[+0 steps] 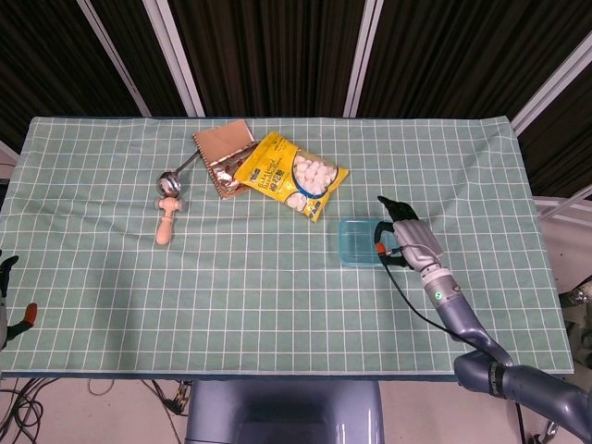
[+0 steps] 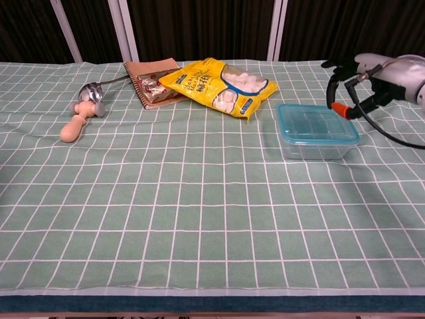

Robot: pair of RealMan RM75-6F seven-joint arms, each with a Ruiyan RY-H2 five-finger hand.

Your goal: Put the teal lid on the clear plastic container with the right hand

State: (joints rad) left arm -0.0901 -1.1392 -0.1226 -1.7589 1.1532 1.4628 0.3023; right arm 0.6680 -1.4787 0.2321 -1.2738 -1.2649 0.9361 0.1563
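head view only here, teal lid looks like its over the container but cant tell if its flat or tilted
Observer: The chest view shows the teal lid lying level on the clear plastic container, with the clear front wall showing under it.
Operator: is the right hand touching it
Observer: No. In the chest view the right hand hangs above the lid's far right corner, with its fingertips overlapping the lid's far edge in view.
Operator: anything in the hand
Observer: Nothing; from the side its fingertips meet and hold nothing.
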